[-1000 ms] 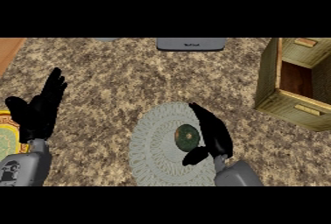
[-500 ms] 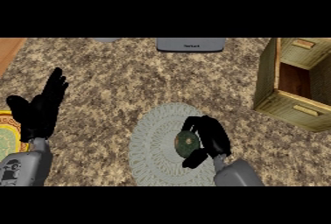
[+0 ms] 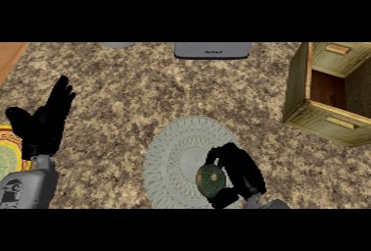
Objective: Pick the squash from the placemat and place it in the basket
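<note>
Speckled stone tabletop (image 3: 145,93) carries a round placemat (image 3: 174,147); on it the squash (image 3: 210,179) sits inside the right robot hand (image 3: 243,171), whose fingers curl round it. The basket (image 3: 308,115) lies ahead-right. The left robot hand (image 3: 43,127) rests open, well apart.
</note>
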Available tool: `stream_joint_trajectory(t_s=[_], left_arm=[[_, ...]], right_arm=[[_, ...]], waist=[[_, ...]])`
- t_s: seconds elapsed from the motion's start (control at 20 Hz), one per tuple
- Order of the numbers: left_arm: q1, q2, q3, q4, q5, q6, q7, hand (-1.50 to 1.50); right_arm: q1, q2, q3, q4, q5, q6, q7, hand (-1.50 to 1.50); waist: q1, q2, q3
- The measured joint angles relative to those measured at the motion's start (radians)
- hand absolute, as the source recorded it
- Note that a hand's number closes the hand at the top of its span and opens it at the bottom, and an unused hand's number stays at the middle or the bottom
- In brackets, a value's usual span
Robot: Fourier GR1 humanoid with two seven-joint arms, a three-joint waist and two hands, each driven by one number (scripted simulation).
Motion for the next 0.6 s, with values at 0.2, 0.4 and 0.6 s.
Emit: stream_joint_trajectory(t_s=[0.2, 0.4, 0.6], left_arm=[[-0.004, 0.007, 0.013, 0.004, 0.007, -0.007, -0.002, 0.0], [0.026, 0.005, 0.012, -0.026, 0.007, -0.009, 0.001, 0.0], [0.03, -0.008, 0.005, -0.018, -0.003, -0.001, -0.009, 0.0]], right_arm=[[0.09, 0.005, 0.019, -0.063, -0.028, -0.022, -0.038, 1.5], [0.201, 0.023, 0.041, -0.191, -0.083, -0.066, -0.088, 1.5], [0.253, 0.049, 0.038, -0.348, -0.161, -0.086, -0.117, 1.5]], waist=[[0.001, 0.008, 0.005], [0.0, 0.016, 0.011], [-0.004, 0.02, 0.013]])
